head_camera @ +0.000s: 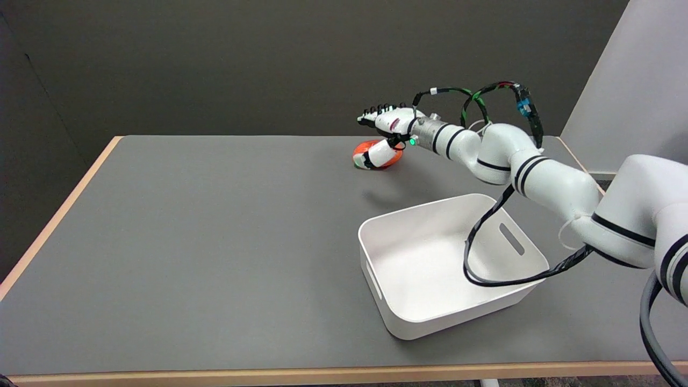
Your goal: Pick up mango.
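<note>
The robot hand sits over the mango near the tabletop's far edge — thumb touching, fingers apart — next, squeeze and lift.

lab | grey table with white bin | dark plain backdrop
</note>
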### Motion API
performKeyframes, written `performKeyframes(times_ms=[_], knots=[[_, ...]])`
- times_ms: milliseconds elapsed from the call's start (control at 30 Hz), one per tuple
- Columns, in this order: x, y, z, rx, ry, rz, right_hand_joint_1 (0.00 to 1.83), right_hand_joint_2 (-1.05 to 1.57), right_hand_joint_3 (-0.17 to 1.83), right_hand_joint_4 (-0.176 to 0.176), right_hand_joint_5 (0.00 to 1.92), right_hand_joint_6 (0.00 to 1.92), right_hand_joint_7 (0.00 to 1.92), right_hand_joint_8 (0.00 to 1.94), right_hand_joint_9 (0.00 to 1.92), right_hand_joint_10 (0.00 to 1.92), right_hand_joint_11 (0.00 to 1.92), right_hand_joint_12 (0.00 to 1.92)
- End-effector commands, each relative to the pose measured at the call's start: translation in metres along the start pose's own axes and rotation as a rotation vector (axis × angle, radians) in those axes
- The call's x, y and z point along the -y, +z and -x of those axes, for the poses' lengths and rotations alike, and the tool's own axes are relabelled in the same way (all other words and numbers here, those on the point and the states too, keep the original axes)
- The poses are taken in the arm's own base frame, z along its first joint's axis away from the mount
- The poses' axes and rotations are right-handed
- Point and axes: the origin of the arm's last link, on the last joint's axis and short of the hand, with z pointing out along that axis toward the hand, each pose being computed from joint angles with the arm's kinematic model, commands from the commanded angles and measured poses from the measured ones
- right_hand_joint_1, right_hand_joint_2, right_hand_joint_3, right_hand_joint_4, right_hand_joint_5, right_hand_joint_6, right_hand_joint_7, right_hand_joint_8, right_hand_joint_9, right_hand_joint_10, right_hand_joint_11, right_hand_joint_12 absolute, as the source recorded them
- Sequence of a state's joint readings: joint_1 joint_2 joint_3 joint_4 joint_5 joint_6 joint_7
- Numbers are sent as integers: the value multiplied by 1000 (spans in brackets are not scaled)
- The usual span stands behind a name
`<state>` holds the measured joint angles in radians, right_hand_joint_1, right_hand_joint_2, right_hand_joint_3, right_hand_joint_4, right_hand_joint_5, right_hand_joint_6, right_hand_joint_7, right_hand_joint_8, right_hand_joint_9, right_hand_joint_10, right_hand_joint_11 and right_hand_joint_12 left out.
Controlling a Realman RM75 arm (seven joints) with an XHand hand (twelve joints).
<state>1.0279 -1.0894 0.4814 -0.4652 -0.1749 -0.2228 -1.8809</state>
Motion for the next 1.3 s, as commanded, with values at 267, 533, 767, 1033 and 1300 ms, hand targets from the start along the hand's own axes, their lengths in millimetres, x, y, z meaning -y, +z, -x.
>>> performKeyframes(times_ms=[267, 533, 767, 1033, 1300], knots=[[25, 12, 32, 26, 90, 39, 288, 533, 1022, -55, 87, 191, 113, 30, 68, 310, 33, 752], [28, 14, 34, 29, 107, 53, 207, 496, 973, -68, 63, 269, 73, 172, 41, 370, -1, 825], [13, 13, 32, 27, 122, 108, 354, 551, 1023, -60, 82, 233, 109, 70, 63, 326, 30, 762], [-10, 8, 25, 8, 126, 173, 273, 503, 960, -63, 56, 275, 63, 145, 34, 330, -1, 784], [-13, 6, 29, 25, 80, 184, 414, 516, 976, -73, 68, 242, 99, 71, 49, 279, 20, 725]])
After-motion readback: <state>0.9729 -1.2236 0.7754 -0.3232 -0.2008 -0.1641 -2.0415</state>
